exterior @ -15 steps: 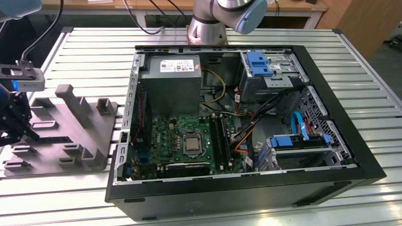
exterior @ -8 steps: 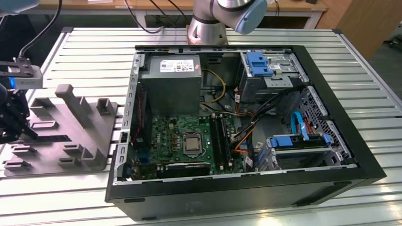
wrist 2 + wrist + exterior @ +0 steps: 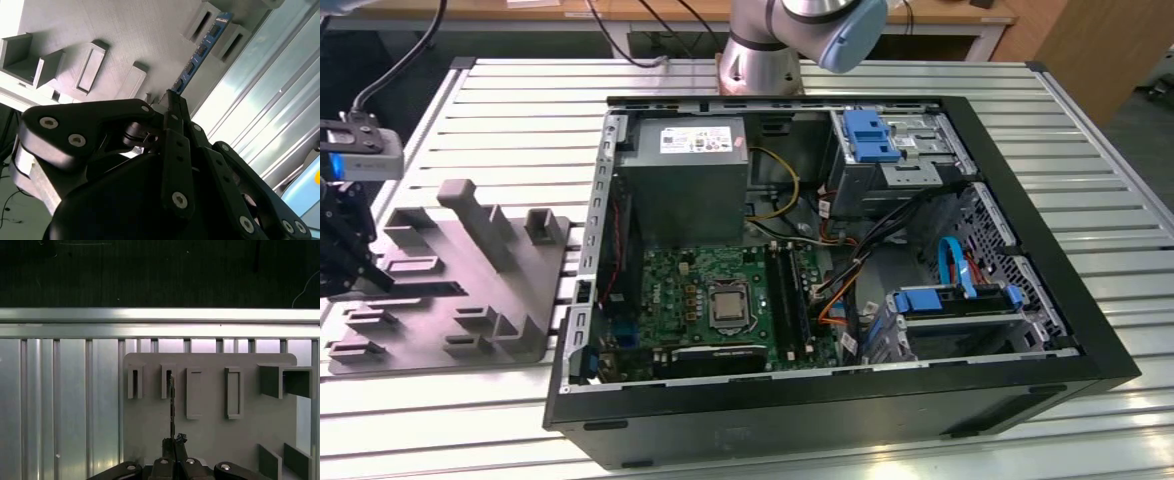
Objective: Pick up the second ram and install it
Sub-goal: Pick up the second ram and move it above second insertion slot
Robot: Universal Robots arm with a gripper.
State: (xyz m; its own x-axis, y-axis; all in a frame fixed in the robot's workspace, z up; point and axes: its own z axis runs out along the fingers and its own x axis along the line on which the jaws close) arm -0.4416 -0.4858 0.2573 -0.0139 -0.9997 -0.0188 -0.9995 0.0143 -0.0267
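Currently, in the exterior view, the gripper (image 3: 350,270) hangs at the far left edge of the frame, over the grey plastic block (image 3: 454,300) that lies on the slatted metal table (image 3: 494,100). The open computer case (image 3: 1107,350) occupies the centre and the exterior view's right. Inside it, the green motherboard (image 3: 680,290) sits in the lower middle. The grey power supply (image 3: 680,190) sits directly above the motherboard in the frame. The arm's base (image 3: 767,45) stands behind the case at the top centre.

In the second wrist view, the gripper (image 3: 172,100) has its black fingers (image 3: 176,107) closed onto the near end of the second ram (image 3: 200,52). The blue-green stick runs away from the fingertips along the grey plastic block (image 3: 125,40). Its far end lies between two upright tabs of the block. I cannot tell whether the stick rests in its slot or is slightly raised. The table slats (image 3: 260,100) lie just beside the block.

In the first wrist view, the second ram (image 3: 171,405) appears edge-on as a thin dark line. It runs from the gripper (image 3: 173,442) to one slot of the grey plastic block (image 3: 210,425). The fingers are clamped on the stick's near end. The block rests on the table (image 3: 60,390).
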